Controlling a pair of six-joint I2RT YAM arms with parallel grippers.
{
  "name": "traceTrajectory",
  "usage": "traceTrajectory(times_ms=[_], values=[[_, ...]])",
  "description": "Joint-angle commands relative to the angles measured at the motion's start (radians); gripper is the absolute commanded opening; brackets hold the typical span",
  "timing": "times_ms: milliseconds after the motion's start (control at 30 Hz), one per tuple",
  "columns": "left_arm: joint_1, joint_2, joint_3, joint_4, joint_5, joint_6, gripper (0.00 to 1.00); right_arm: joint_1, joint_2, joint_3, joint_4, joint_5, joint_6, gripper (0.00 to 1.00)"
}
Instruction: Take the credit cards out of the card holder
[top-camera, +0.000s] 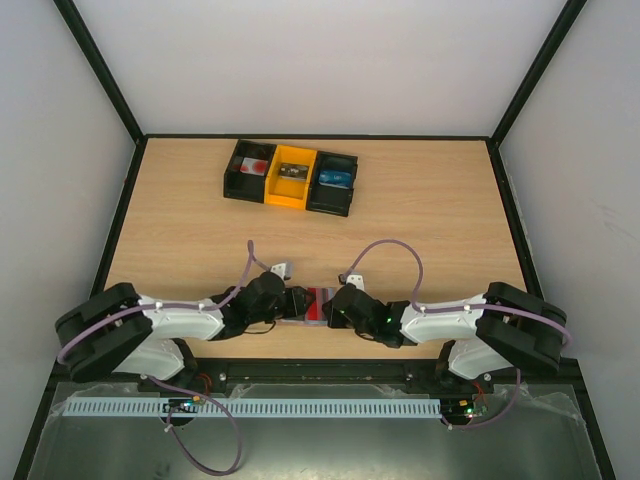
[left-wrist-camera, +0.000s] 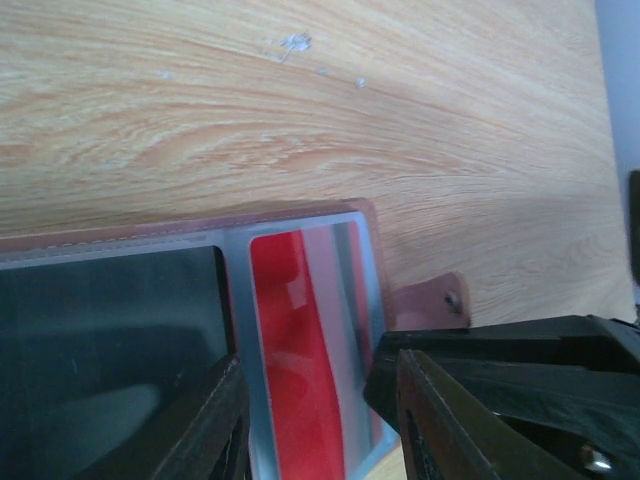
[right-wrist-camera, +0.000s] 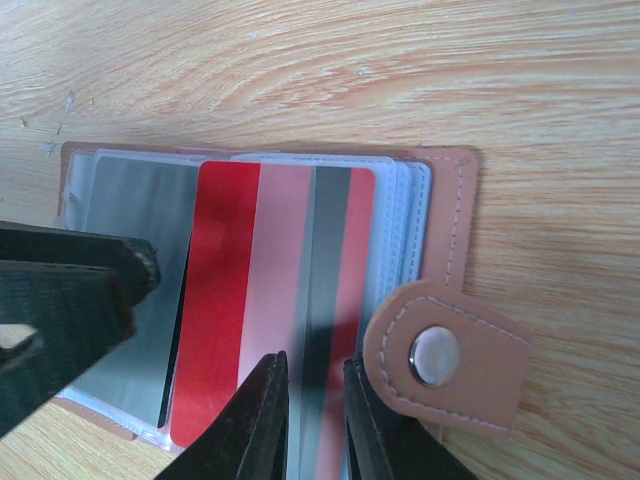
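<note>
The brown-rimmed card holder (right-wrist-camera: 452, 200) lies open on the table near the front edge (top-camera: 318, 300). A reddish credit card (right-wrist-camera: 225, 300) with pink and grey stripes lies inside its right pocket. My right gripper (right-wrist-camera: 310, 358) rests its tips on that card's grey stripe, with a narrow gap between them. The snap tab (right-wrist-camera: 440, 355) lies just right of it. My left gripper (left-wrist-camera: 318, 365) straddles the same pocket and credit card (left-wrist-camera: 295, 350), jaws apart. The other pocket (left-wrist-camera: 110, 330) looks dark.
At the back of the table stand three joined bins: a black one (top-camera: 248, 170), an orange one (top-camera: 290, 177) and another black one (top-camera: 333, 183). The right gripper's black body (left-wrist-camera: 520, 350) crowds the left wrist view, and the left gripper's body (right-wrist-camera: 70, 300) crowds the right wrist view.
</note>
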Motion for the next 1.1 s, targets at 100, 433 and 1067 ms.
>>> traceTrajectory(times_ms=[100, 433, 1067], values=[[0.025, 0.109, -0.013, 0.12, 0.029, 0.005, 0.42, 0.003, 0.02, -0.035, -0.029, 0.015, 0.01, 0.17], [0.025, 0.213, 0.012, 0.208, 0.108, -0.017, 0.3, 0.003, 0.002, -0.047, -0.026, 0.016, 0.017, 0.17], [0.071, 0.121, -0.065, 0.219, 0.119, -0.006, 0.03, 0.004, 0.022, -0.058, -0.007, 0.033, 0.027, 0.17]])
